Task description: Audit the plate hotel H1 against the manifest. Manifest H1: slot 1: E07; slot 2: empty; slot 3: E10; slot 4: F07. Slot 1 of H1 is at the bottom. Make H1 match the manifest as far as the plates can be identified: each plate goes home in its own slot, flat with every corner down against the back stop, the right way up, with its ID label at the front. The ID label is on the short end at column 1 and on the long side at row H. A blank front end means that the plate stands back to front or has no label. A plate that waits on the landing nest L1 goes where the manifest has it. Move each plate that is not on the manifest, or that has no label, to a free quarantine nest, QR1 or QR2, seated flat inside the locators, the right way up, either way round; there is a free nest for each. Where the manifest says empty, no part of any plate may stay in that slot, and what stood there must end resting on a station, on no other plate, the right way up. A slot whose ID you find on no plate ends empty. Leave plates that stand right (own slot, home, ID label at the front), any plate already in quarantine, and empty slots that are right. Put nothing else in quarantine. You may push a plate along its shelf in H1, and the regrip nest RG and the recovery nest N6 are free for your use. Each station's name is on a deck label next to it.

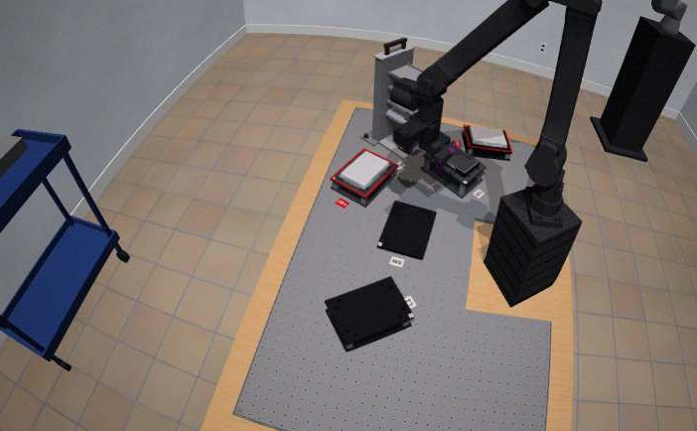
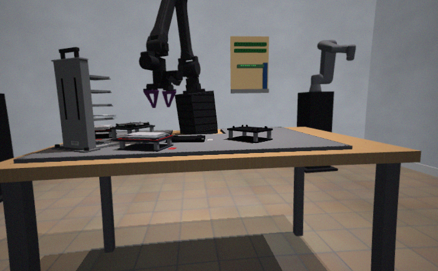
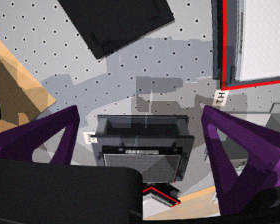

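Observation:
The grey plate hotel H1 (image 1: 390,93) stands at the back of the deck, also in the side view (image 2: 74,100). The arm hides much of its shelves, and I cannot read any plate labels there. A dark plate (image 1: 461,165) lies on a raised nest right of the hotel. In the wrist view this plate (image 3: 143,149) sits straight below, between the fingers. My gripper (image 1: 447,154) (image 2: 159,97) hangs well above it, with its purple fingers wide open and empty (image 3: 145,145).
Two red-framed nests each hold a white-topped plate, one at the left (image 1: 364,174) and one at the back right (image 1: 487,139). A flat black nest (image 1: 407,228) lies mid-deck. A raised black nest (image 1: 368,313) stands nearer the front. The arm's base (image 1: 530,246) is at the right.

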You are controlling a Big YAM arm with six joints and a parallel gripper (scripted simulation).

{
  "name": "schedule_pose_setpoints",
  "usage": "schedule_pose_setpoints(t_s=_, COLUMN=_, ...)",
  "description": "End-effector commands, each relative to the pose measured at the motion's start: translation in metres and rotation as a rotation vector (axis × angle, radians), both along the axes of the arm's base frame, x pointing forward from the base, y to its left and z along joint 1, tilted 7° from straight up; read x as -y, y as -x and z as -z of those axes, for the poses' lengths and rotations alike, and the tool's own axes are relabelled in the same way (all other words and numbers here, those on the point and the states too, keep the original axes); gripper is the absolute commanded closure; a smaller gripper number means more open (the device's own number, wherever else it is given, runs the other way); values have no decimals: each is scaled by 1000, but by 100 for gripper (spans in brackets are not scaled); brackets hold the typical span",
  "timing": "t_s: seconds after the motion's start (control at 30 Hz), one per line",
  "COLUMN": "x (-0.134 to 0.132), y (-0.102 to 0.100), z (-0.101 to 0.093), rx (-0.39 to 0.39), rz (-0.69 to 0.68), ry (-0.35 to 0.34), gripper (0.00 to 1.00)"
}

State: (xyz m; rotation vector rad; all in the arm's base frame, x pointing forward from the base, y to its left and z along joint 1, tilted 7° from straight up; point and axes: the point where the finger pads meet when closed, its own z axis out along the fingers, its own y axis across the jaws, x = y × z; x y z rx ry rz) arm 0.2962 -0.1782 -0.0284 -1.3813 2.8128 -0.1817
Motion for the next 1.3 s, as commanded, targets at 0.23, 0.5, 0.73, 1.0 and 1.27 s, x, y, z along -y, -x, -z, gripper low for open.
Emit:
schedule_pose_setpoints(t_s=0.23, x=7, y=-13, z=-11, rx=38, rz=-3, ry=19, gripper=0)
schedule_pose_setpoints(t_s=0.5, x=7, y=-13, z=-11, rx=38, rz=-3, ry=19, gripper=0)
schedule_pose_setpoints(t_s=0.73, x=4, y=-3, z=3, rx=15, rz=-7, ry=7, gripper=0)
schedule_pose_setpoints(t_s=1.0, x=6, y=-3, z=16, rx=15, rz=-6, ry=6, gripper=0)
schedule_pose_setpoints(t_s=1.27, x=7, y=-4, z=28, rx=16, rz=-6, ry=7, gripper=0)
